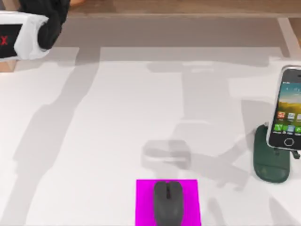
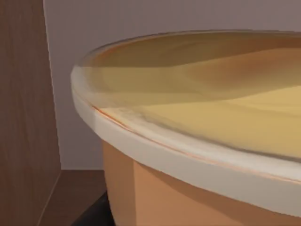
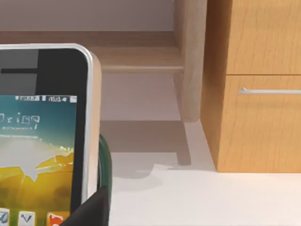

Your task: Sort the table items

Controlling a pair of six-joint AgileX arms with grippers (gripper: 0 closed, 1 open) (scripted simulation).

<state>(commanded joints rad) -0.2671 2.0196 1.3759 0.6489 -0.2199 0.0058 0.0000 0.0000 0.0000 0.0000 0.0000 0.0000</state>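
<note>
The dark grey mouse [image 1: 168,202] lies on the magenta square [image 1: 146,202] at the table's [image 1: 94,141] front middle. At the right edge, the white-edged smartphone [image 1: 287,108] stands tilted over the dark green stand [image 1: 269,162], screen up. My right gripper [image 1: 295,153] is at the phone's lower end. In the right wrist view the smartphone [image 3: 47,141] is very close, with a dark fingertip [image 3: 91,209] against its edge. My left gripper [image 1: 49,21] is high at the far left corner. The left wrist view has the orange cup [image 2: 155,197] with its yellow top [image 2: 211,108] right in front.
A wooden cabinet [image 3: 256,84] with a drawer handle stands beyond the table's right far corner. Grey shadows of the arms fall across the table's middle. Open white surface lies left of the magenta square.
</note>
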